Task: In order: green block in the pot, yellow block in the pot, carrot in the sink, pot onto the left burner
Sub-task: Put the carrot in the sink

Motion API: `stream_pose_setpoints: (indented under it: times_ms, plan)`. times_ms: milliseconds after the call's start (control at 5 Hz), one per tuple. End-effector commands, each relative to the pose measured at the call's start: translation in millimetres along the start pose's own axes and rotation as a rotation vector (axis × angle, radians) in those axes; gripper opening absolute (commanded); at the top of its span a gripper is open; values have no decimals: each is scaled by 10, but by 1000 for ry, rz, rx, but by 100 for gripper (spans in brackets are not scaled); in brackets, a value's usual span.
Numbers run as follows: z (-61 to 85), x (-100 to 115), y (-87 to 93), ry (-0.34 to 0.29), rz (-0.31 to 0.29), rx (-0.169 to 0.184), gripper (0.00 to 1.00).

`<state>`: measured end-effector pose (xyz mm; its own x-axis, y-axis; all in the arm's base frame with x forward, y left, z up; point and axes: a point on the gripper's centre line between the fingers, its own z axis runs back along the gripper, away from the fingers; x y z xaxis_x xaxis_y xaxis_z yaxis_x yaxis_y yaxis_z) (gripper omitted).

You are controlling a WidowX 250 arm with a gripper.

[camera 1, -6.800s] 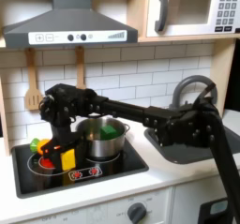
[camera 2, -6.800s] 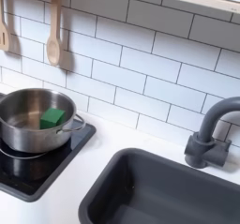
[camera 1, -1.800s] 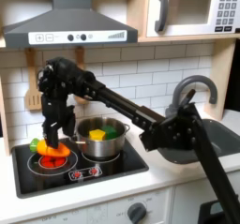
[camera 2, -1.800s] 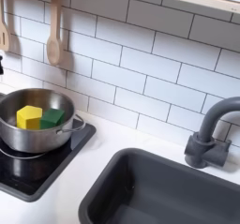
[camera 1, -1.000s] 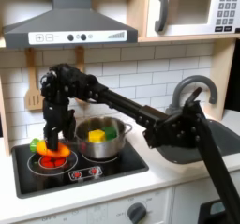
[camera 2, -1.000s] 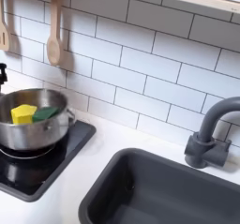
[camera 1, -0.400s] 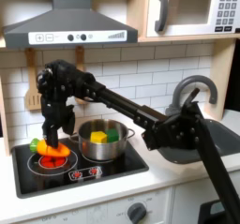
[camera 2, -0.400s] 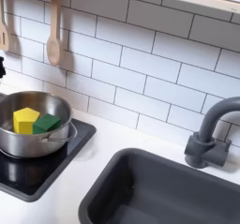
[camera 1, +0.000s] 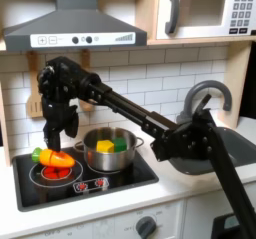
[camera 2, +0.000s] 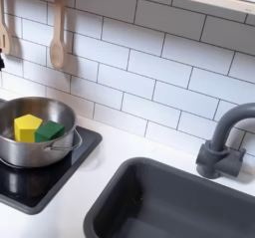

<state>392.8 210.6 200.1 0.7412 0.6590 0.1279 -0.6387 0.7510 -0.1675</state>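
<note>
The steel pot [camera 1: 110, 150] stands on the stove's right burner and holds the yellow block [camera 1: 104, 144] and the green block [camera 1: 120, 143]. In the second exterior view the pot [camera 2: 20, 150] has the yellow block [camera 2: 27, 125] to the left of the green block [camera 2: 49, 131]. The orange carrot [camera 1: 56, 159] lies on the left burner, its green end toward the first exterior view's left. My gripper [camera 1: 54, 139] hangs just above the carrot, fingers pointing down. Their spacing is too dark to read. The dark grey sink [camera 2: 179, 202] lies at the right.
The black cooktop [camera 1: 135, 175] sits in a white counter. A curved faucet [camera 2: 224, 142] stands behind the sink. Wooden spoons [camera 2: 57, 28] hang on the tiled wall. A range hood [camera 1: 70, 23] and a microwave [camera 1: 205, 8] sit overhead. My arm's elbow covers part of the sink [camera 1: 240, 143].
Since the oldest frames the yellow block has joined the green one in the pot. Over the last second the gripper dipped to the carrot and rose; the carrot still lies on the burner.
</note>
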Motion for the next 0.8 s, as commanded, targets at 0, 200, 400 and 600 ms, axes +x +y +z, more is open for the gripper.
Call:
stream_pose_setpoints:
  times_ms: [0,200,400,600]
  plan:
    - [-143,53,52,31,37,29,100]
    - [-237,57,74,49,38,44,100]
    - [-280,64,78,54,41,52,100]
    - [-317,61,94,58,45,55,100]
